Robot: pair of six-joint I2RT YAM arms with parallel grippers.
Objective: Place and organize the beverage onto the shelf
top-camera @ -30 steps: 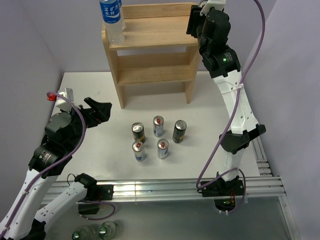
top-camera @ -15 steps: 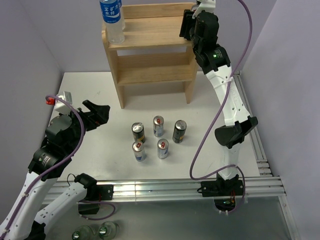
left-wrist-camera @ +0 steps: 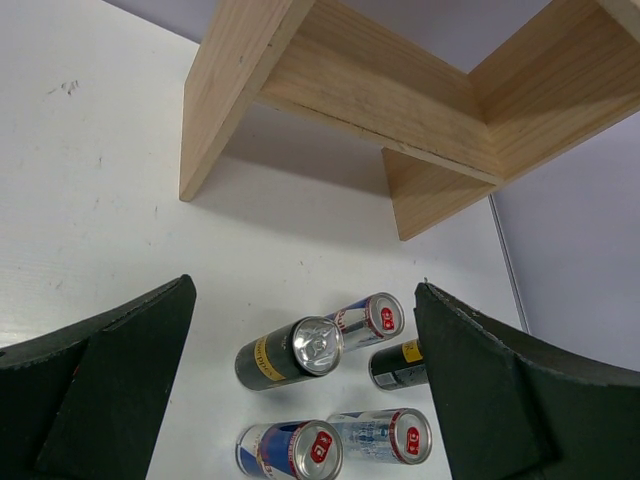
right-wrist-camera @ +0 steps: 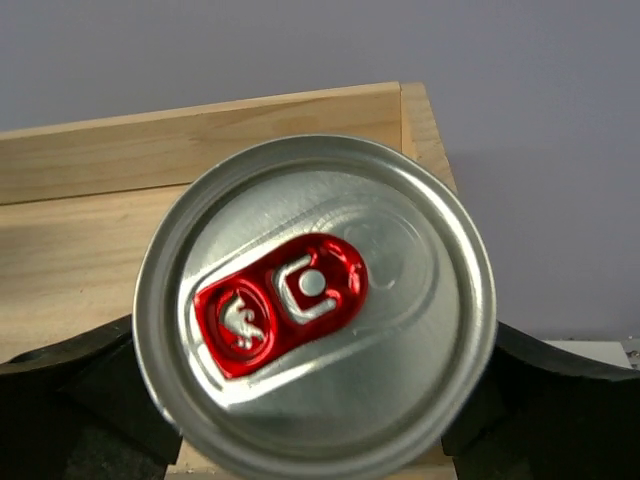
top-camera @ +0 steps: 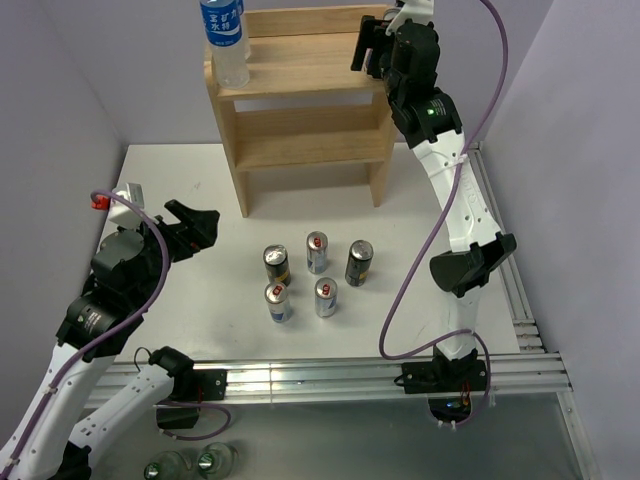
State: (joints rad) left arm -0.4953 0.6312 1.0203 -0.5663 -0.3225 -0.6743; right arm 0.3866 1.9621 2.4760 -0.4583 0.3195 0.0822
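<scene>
1. Since a second ago the right arm (top-camera: 440, 140) has swung left along the top tier of the shelf (top-camera: 300, 100), and its elbow has pulled in toward the middle. The left arm (top-camera: 120, 270) has shifted only a little, and the cans on the tabletop (top-camera: 180, 180) have not moved.
2. The right jaws sit over the right end of the shelf's top tier with a silver can (right-wrist-camera: 315, 300) between them, its red tab facing up. They are opening and stand off the can.
3. That can is upright over the top board, close to the low back rail and the right side panel.
4. The left jaws are spread wide and hold nothing. They hang over the left part of the tabletop, pointing toward the loose cans.
5. Five cans (top-camera: 317, 252) stand upright in a cluster, three in the far row and two in the near row. They are right of the left jaws and on the near side of the shelf, apart from both.
6. A water bottle (top-camera: 225, 40) with a blue label stands at the left end of the top tier, well apart from the right jaws.
7. The shelf stands at the far side of the white tabletop, with pale lilac walls behind and to either side. An aluminium rail (top-camera: 350, 375) runs along the near edge by the arm bases.
</scene>
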